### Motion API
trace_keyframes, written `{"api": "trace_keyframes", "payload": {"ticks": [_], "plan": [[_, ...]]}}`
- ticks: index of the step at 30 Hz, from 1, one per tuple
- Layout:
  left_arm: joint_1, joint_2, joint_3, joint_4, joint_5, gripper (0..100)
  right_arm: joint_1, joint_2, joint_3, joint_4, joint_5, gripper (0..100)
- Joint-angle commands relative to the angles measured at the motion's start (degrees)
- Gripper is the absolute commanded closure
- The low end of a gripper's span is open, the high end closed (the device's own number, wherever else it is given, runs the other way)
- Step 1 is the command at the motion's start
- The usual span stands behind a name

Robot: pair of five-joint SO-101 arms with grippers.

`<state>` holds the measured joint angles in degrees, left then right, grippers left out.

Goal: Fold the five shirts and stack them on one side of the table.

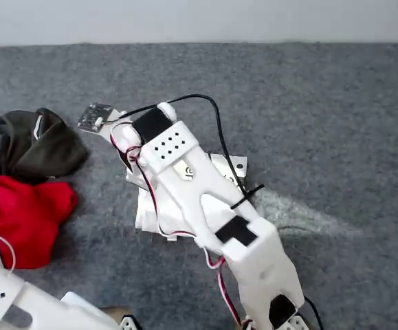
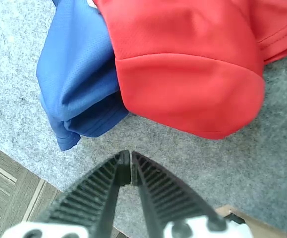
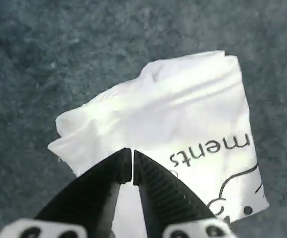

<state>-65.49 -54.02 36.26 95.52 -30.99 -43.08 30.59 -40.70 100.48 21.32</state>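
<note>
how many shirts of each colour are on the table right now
white folded shirt with black print: 1
red crumpled shirt: 1
blue mesh shirt: 1
dark olive crumpled shirt: 1
teal shirt: 1
total: 5 shirts in view

1. High view: fixed camera off my arms, looked steeply down over table (image 1: pixel 336 110), wall (image 1: pixel 199 20) along far side. Widest of three; took in my right arm (image 1: pixel 212 206) and part of my left arm (image 1: pixel 6 302).
2. Left wrist view: camera on my left wrist, faced down past my left gripper (image 2: pixel 131 167), close over red shirt (image 2: pixel 188 74) and blue shirt (image 2: pixel 74 84).
3. Right wrist view: camera on my right wrist, faced down past my right gripper (image 3: pixel 133 166), close over white shirt (image 3: pixel 173 114).
4. Shared: red shirt, entries 1 and 2; white shirt, entries 1 and 3.
</note>
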Motion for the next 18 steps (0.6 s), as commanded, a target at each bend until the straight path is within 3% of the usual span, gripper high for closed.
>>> {"api": "trace_keyframes", "payload": {"ticks": [1, 8, 16, 18], "plan": [[0.26, -0.79, -0.13, -0.79, -0.35, 98, 4.00, -11.38, 10.29, 2.68, -5.63, 98.3], [0.26, -0.79, -0.13, -0.53, -0.35, 98, 12.53, -22.11, 27.34, 2.42, -20.40, 96.0], [0.26, -0.79, -0.13, -0.79, -0.35, 98, 16.13, -22.46, 35.60, 0.84, -39.47, 60.8], [0.26, -0.79, -0.13, -0.79, -0.35, 98, 16.13, -21.67, 36.13, -1.10, -42.11, 56.0]]}}
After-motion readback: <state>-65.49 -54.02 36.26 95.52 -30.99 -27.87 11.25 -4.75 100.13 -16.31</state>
